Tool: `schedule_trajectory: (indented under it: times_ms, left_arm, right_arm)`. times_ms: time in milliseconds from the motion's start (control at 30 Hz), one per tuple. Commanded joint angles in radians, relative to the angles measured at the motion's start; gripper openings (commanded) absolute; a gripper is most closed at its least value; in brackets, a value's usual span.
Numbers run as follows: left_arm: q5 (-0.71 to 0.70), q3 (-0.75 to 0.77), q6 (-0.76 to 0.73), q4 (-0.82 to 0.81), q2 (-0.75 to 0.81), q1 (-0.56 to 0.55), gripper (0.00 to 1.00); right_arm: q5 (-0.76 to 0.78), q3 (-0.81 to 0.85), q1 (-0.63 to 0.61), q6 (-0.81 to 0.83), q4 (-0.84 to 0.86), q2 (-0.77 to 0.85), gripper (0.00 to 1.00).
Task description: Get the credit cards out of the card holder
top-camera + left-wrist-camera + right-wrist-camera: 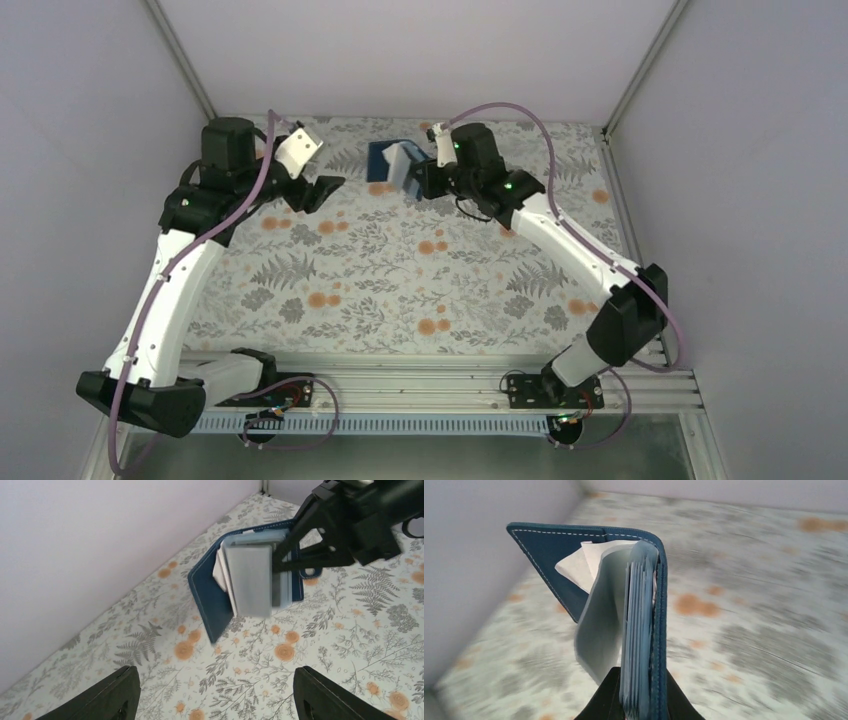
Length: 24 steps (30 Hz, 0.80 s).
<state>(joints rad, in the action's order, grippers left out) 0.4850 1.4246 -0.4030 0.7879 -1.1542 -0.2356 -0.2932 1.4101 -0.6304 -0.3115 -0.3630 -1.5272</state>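
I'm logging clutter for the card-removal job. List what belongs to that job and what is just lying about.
Job: card holder, open; right gripper, shut on its edge; left gripper, open, empty. No loose cards in view.
Not the job: floral table cover; white paper slip tucked inside the holder.

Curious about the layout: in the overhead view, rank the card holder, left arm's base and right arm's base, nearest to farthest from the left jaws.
1. card holder, just right of them
2. left arm's base, near edge, left
3. right arm's base, near edge, right
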Motion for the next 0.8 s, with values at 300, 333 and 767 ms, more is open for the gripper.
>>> schedule_trajectory:
  times_ms: [300, 333, 767]
  left_arm:
    - [0.187, -0.099, -0.056, 0.024, -0.071, -0.112, 0.48]
    - [0.198, -0.101, -0.052, 0.024, -0.082, -0.131, 0.48]
    - [-0.403, -0.115, 0.006, -0.097, -0.148, -0.185, 0.45]
  right_arm:
    - [0.125, 0.205, -0.080, -0.054, -0.218, -0.205, 0.04]
    - [0.079, 0.212, -0.093, -0.061, -0.199, -0.206, 0.04]
    - [-0.225, 0.169, -0.111, -0.124, -0.038, -0.110, 0.04]
